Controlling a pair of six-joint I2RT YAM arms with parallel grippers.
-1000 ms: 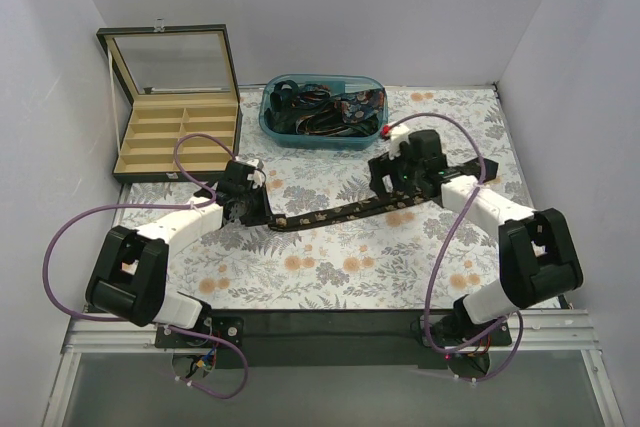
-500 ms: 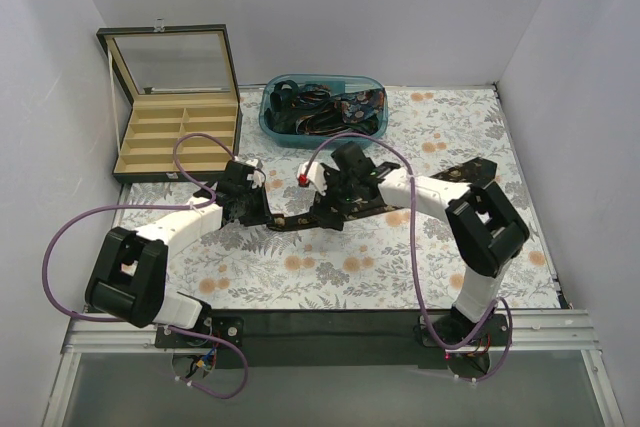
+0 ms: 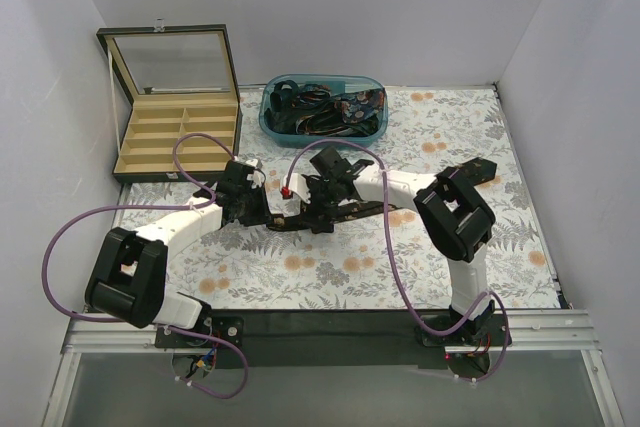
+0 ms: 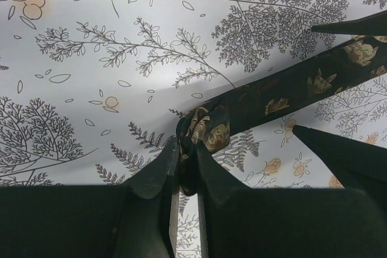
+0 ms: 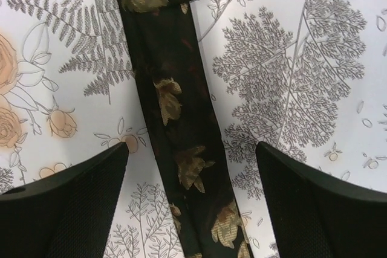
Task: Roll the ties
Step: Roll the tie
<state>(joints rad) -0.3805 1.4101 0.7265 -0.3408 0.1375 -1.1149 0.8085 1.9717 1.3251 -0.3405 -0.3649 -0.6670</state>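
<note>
Item under inspection: one tie [image 5: 172,131], a long narrow strip of black fabric with a scattered gold-brown leaf and flower pattern. It lies flat on the floral cloth [image 3: 300,267]. One end sits at the left gripper [image 4: 186,167], and the strip runs away from it toward the right arm's side. At that gripper the end is bunched into a small fold, with the patterned face turned over on itself.

Left gripper: jaws almost together, clamped on the folded end of the tie, low against the cloth.

Right gripper [image 5: 192,149]: jaws wide apart, one finger on each side of the strip. The tie passes between them without visible contact. This gripper is just beside the left gripper, a little farther along the strip.

Beyond both grippers a teal bin [image 3: 300,140] holds other ties [image 3: 320,107] in a tangle. Beyond the left gripper and further to its left stands an open compartment case [image 3: 178,142].

Change noted: a second ago the right gripper was well apart from the left, over a farther stretch of the tie. It has since travelled along the strip to its present place close by. The left gripper has not moved and keeps its grip. The tie's line on the cloth is largely unchanged.
</note>
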